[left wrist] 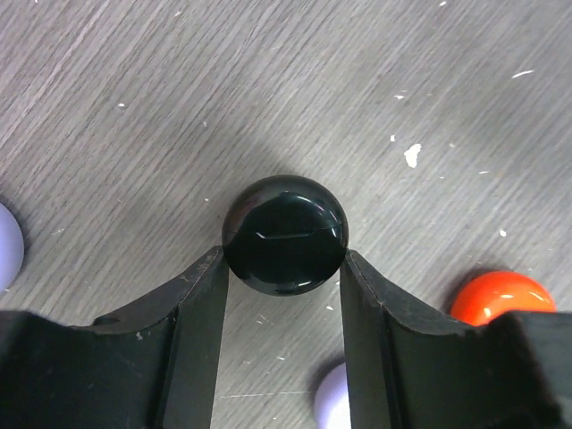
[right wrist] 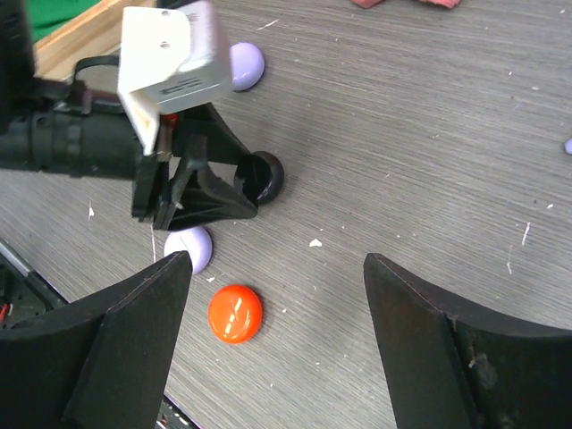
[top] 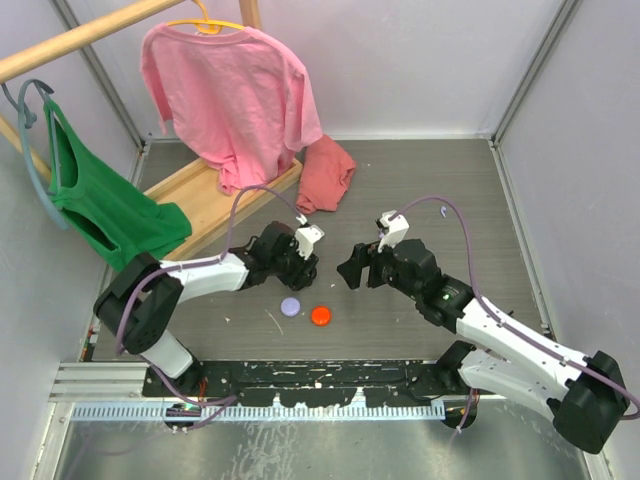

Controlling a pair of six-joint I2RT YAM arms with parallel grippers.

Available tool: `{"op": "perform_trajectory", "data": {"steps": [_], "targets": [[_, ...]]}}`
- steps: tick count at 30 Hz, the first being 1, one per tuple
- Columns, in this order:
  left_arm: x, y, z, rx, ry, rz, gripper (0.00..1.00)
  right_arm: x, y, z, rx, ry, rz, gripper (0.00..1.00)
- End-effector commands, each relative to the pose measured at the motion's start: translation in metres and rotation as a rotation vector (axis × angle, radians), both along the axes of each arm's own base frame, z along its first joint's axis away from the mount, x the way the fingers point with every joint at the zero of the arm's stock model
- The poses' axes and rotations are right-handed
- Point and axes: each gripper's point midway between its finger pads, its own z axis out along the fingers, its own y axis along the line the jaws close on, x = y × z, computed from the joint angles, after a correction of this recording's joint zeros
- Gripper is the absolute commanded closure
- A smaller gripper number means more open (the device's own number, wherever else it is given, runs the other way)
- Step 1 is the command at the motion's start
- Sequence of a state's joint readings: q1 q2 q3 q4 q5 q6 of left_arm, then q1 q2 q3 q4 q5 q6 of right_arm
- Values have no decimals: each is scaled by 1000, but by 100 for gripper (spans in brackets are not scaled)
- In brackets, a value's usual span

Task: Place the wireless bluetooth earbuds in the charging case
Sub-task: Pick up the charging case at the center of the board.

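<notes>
**A:** Where is the case?

**B:** The black round case is held tilted just over the grey bench, in the middle of the left wrist view. A thin seam runs across its top.

**A:** And the left gripper?

**B:** The left gripper has its fingers set narrow and closed on the case. One tip presses against each side of it.

**A:** What else lies around it?

**B:** An orange puck sits low and left of centre in the right wrist view. A lavender puck lies just above it, close to the left arm's fingers. A second lavender puck lies near the top of that frame, beyond the arm. All three lie apart from the case.

**A:** The right gripper?

**B:** The right gripper hangs above the bench with its fingers wide, gripping nothing. In the top view it faces the left gripper across the middle of the frame.

**A:** Any earbuds?

**B:** There is a tiny lavender bit at the right edge of the right wrist view, cut off by the frame. It is too small for me to tell what it is.
</notes>
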State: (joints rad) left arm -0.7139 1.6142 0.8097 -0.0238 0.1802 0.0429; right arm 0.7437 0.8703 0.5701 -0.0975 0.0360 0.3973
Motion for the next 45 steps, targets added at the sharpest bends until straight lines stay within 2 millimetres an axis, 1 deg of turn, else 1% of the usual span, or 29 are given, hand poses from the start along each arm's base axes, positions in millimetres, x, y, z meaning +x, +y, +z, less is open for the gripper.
{"op": "perform_trajectory", "data": {"steps": [1, 5, 8, 13, 18, 21, 25, 26, 29, 37, 42, 43, 45], "targets": [[8, -21, 45, -179, -138, 11, 64, 9, 13, 14, 121, -4, -18, 18], [0, -25, 59, -243, -188, -4, 64, 12, 18, 10, 162, 21, -27, 23], [-7, -28, 67, -276, -218, -24, 64, 13, 26, 8, 203, 42, -20, 27], [-18, -34, 83, -331, -258, -67, 64, 16, 41, 7, 234, 60, 22, 31], [-27, -39, 99, -372, -288, -95, 63, 22, 52, 3, 242, 72, 44, 34], [-31, -39, 106, -391, -297, -109, 63, 24, 58, 0, 243, 82, 60, 36], [-36, -41, 104, -393, -286, -125, 63, 24, 65, -1, 249, 88, 91, 40], [-37, -41, 112, -410, -303, -129, 63, 24, 67, -1, 252, 87, 97, 41], [-40, -41, 116, -420, -310, -137, 63, 24, 70, 2, 266, 83, 111, 42], [-44, -43, 124, -445, -319, -148, 62, 22, 75, 5, 281, 83, 138, 57], [-47, -43, 127, -458, -319, -153, 61, 19, 76, 12, 295, 69, 159, 80], [-47, -43, 127, -461, -319, -153, 61, 18, 76, 14, 296, 64, 162, 83], [-48, -42, 129, -465, -321, -155, 56, 17, 75, 18, 294, 52, 171, 88]]}}
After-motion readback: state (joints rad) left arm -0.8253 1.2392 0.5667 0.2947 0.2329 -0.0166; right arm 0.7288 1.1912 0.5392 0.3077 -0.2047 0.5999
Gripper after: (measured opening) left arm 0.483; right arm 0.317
